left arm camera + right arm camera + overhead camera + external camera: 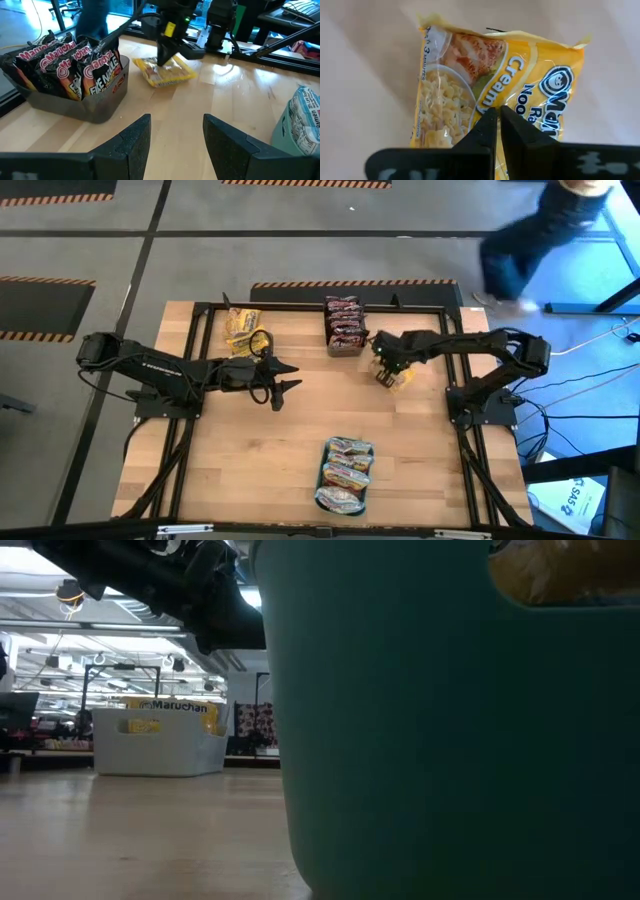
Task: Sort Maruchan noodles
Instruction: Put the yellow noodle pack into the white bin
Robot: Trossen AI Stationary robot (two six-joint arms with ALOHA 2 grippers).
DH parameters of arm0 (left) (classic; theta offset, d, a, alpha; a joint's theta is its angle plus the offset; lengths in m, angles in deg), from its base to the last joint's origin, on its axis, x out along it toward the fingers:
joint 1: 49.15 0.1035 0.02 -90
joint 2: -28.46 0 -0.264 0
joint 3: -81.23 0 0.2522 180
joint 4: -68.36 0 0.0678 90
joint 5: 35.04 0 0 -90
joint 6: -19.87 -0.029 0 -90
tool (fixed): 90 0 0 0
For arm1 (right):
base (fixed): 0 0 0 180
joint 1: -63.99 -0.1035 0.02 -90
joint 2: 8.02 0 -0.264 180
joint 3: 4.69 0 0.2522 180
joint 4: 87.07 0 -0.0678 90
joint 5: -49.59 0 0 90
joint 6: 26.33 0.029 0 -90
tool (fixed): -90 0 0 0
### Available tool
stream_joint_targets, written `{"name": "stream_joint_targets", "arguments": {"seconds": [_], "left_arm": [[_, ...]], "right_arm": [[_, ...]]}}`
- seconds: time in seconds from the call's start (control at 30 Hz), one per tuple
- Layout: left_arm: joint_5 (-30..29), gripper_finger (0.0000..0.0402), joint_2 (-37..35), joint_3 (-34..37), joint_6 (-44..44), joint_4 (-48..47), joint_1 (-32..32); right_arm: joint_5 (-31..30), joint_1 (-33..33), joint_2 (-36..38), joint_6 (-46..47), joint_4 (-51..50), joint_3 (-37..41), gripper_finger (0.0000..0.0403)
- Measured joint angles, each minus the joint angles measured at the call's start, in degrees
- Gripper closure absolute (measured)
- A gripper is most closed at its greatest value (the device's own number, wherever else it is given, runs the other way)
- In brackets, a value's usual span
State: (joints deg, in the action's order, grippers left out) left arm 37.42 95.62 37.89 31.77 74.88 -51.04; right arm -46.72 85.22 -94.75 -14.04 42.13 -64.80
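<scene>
My right end effector (496, 114) is pressing on the middle of a yellow noodle packet (495, 85), fingers nearly touching, sliding it along the desk (300, 450) beside the tub of dark packets (343, 323). My left end effector (175, 145) is hovering mid-desk with fingers apart, holding nothing. I am judging this the sliding step: the packet needs moving across to the tub of yellow packets (243, 332) at the far left, then releasing there. The teal tray (345, 475) is already holding pale packets.
</scene>
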Motion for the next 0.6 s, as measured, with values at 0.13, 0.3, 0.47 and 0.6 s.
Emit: {"name": "stream_joint_targets", "arguments": {"seconds": [0.13,0.3,0.47,0.6], "left_arm": [[0.0,0.0227,0.0,0.0,0.0,0.0,0.0],[0.2,0.0227,0.0,0.0,0.2,0.0,0.0],[0.5,0.0227,0.0,0.0,1.2,0.0,-1.1],[-0.6,0.0227,0.0,0.0,2.0,0.5,-3.1]], "right_arm": [[4.7,-4.2,-0.1,2.6,4.8,0.1,0.0391],[7.7,-7.8,-0.9,4.0,11.6,0.3,0.0391],[11.1,-9.4,-3.0,3.4,19.2,0.3,0.0391],[12.4,-9.8,-2.0,1.0,22.3,0.3,0.0391]]}}
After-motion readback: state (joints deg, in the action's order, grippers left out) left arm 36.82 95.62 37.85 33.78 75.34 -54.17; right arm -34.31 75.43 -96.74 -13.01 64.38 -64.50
